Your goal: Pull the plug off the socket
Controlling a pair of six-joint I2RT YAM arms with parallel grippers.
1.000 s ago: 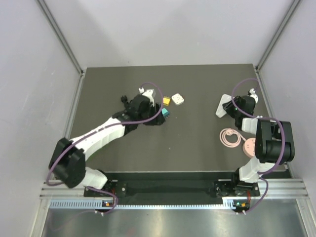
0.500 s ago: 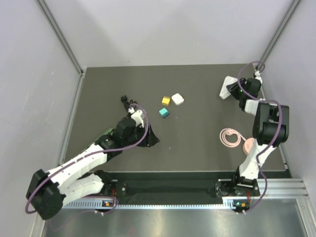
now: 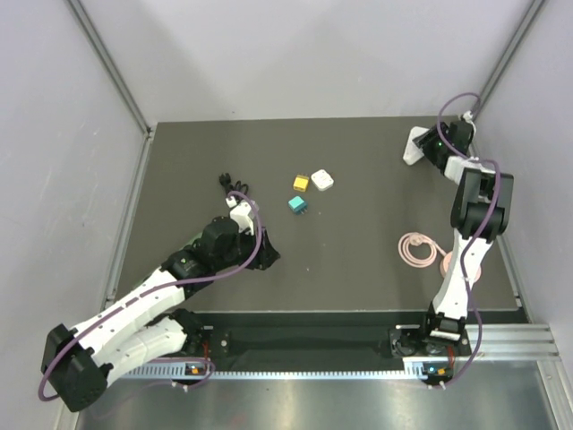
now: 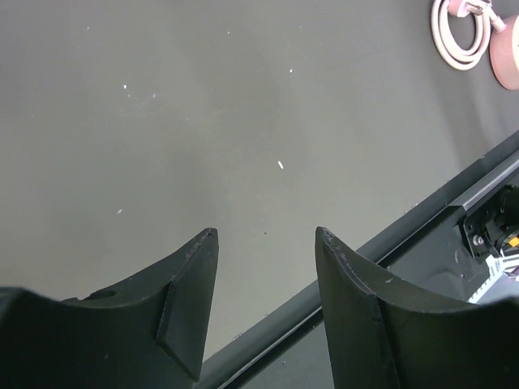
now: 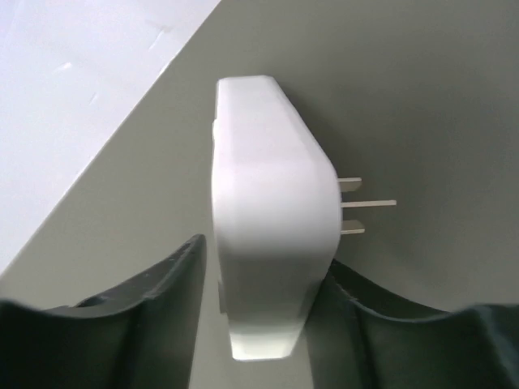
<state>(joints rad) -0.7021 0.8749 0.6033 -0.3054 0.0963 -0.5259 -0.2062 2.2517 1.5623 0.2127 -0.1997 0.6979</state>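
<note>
The teal plug (image 3: 297,204) lies alone on the dark table, apart from the socket. The socket (image 3: 414,146), a white block, is at the far right corner, near the wall. In the right wrist view the socket (image 5: 268,211) stands on edge between my fingers, its metal prongs (image 5: 365,204) pointing right. My right gripper (image 3: 437,145) (image 5: 266,251) is opening around it. The right finger touches it; a thin gap shows at the left fingertip. My left gripper (image 3: 265,253) (image 4: 266,231) is open and empty, over bare table near the front edge, well short of the plug.
A yellow cube (image 3: 302,183) and a white cube (image 3: 322,180) sit just beyond the plug. A small black object (image 3: 233,184) lies to their left. A pink cable coil (image 3: 417,249) (image 4: 458,32) and pink disc (image 3: 452,266) lie at right. The front rail (image 4: 422,219) is close.
My left arm pulled back toward the near left, leaving the teal plug on the table. My right gripper carried the socket to the far right corner.
</note>
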